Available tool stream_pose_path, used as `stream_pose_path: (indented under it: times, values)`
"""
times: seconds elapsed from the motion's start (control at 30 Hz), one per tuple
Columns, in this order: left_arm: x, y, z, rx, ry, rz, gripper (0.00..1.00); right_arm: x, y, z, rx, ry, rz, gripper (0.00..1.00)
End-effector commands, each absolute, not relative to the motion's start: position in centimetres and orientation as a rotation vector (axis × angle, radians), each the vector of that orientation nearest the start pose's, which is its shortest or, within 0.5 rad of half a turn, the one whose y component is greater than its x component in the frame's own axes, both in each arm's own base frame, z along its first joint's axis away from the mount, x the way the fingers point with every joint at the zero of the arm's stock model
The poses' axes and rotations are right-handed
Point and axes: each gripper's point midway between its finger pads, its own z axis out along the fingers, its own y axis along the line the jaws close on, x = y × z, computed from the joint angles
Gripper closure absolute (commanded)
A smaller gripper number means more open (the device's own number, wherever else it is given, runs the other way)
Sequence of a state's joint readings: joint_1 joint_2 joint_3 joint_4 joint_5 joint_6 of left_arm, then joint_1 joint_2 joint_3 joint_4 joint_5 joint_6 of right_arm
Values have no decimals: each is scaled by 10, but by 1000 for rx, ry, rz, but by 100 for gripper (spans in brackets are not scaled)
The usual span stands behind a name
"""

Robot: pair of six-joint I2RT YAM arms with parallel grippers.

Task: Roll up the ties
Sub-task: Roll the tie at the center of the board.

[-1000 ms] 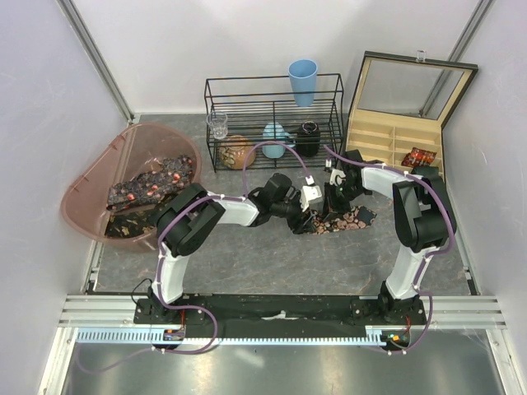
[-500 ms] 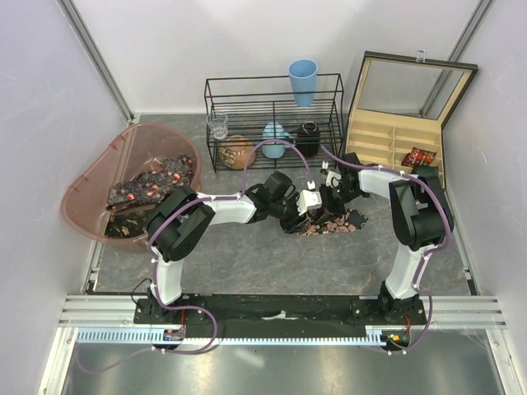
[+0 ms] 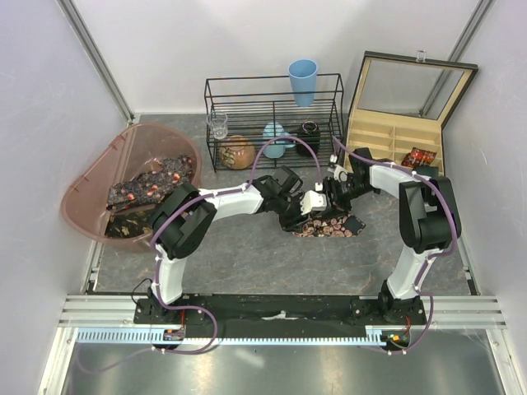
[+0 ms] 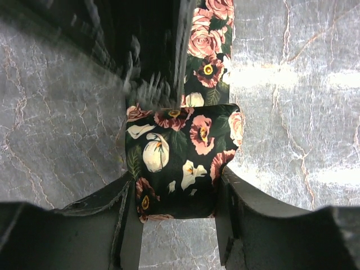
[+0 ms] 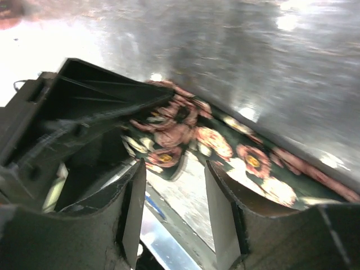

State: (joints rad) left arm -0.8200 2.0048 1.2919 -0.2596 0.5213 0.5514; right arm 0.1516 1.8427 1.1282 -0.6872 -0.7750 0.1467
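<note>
Seeing our left gripper (image 4: 176, 194) pinching the folded-over end of the floral tie (image 4: 185, 152), rest of it flat on our grey table (image 3: 247, 259), right gripper (image 5: 171, 197) close by it, jaws standing apart, other ties (image 3: 152, 185) piled in the pink tub (image 3: 89, 177) far left

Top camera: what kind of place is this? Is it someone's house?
Probably a robot test booth, not a house: plain white walls close it in, a left arm and right arm are bolted to a metal rail, and a floral tie lies before them.
</note>
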Motion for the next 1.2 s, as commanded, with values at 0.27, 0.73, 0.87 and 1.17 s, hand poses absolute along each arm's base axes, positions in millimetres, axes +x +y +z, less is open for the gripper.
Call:
stream_pose_path:
  times: [0.27,0.73,0.87,1.17]
  values:
    - [243,-361,-15,1903,1942,-721,79,276,201,51,-202,2812,1277,56]
    - [264,-394,70,1501,1661,-1023,35,278,143,-1,-240,3003,681,100]
    - [262,-403,83,1460,1567,-1079,32,282,140,-3,-271,3004,586,100]
    - [269,-410,77,1381,1552,-1098,11,290,143,-13,-309,3016,441,100]
